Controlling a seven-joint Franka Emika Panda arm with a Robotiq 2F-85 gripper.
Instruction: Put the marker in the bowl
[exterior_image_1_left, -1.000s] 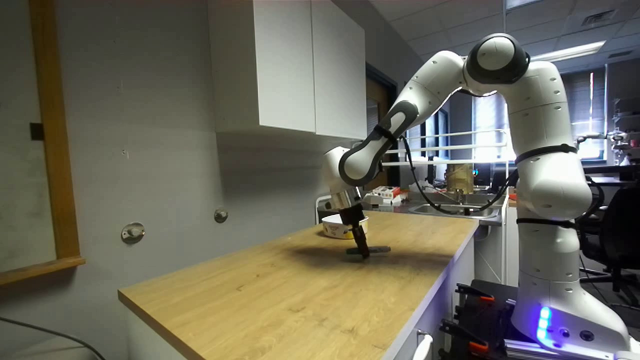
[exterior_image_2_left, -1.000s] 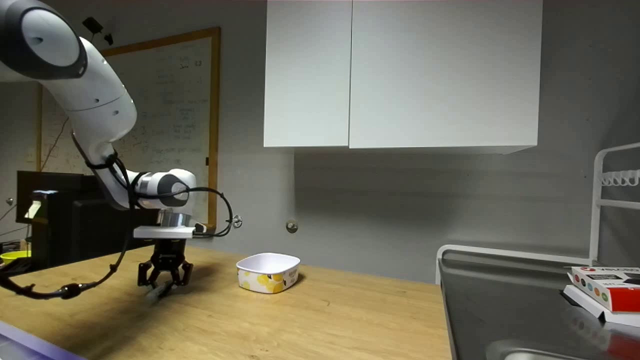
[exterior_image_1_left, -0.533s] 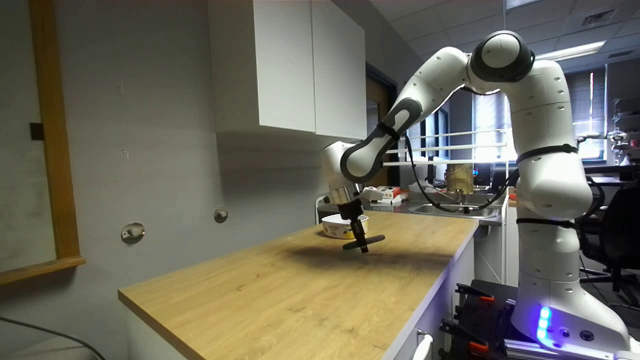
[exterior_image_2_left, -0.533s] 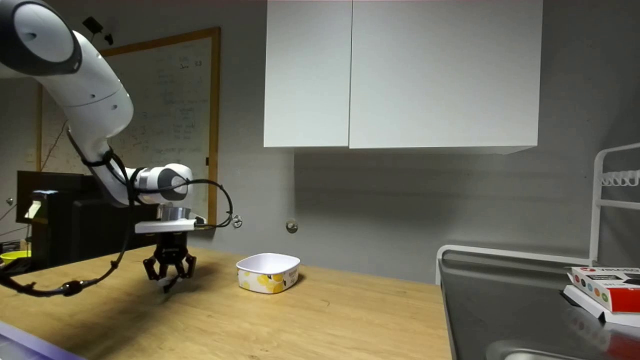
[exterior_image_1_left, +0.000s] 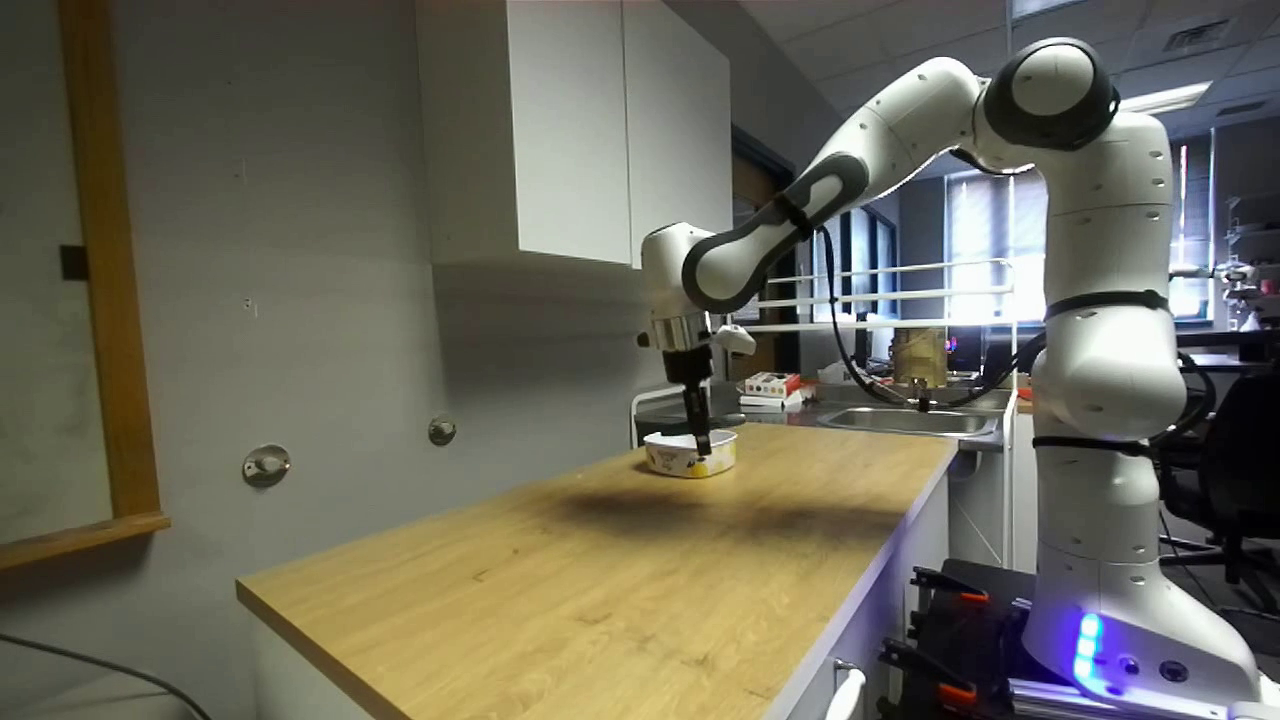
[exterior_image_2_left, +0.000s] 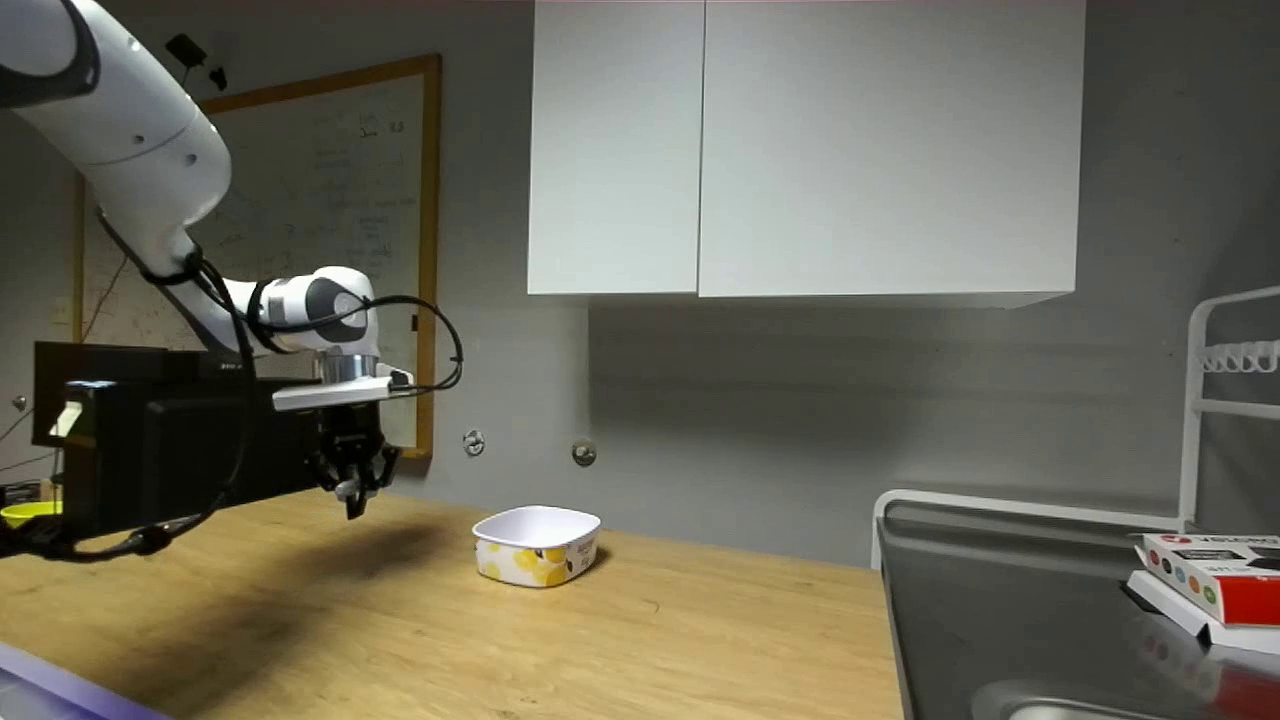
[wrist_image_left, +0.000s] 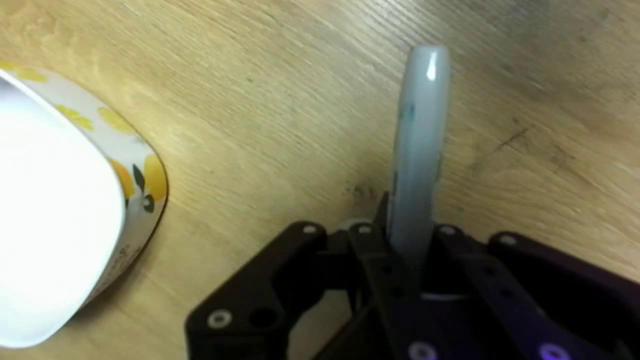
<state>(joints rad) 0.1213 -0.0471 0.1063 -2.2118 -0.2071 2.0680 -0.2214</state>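
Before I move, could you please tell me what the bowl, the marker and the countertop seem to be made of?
The bowl looks like smooth plastic or melamine: thin white rim, yellow print outside. The marker is probably glossy plastic, given the bright highlight near its end. The countertop shows low-sheen wood grain; solid or laminate, I can't tell.

Support: wood-grain countertop (exterior_image_2_left: 640, 650).
In an exterior view I see the bowl (exterior_image_2_left: 537, 562) standing upright on it near the far edge, white with yellow fruit print; my wrist view shows small dark marks (wrist_image_left: 514, 138) on the countertop.
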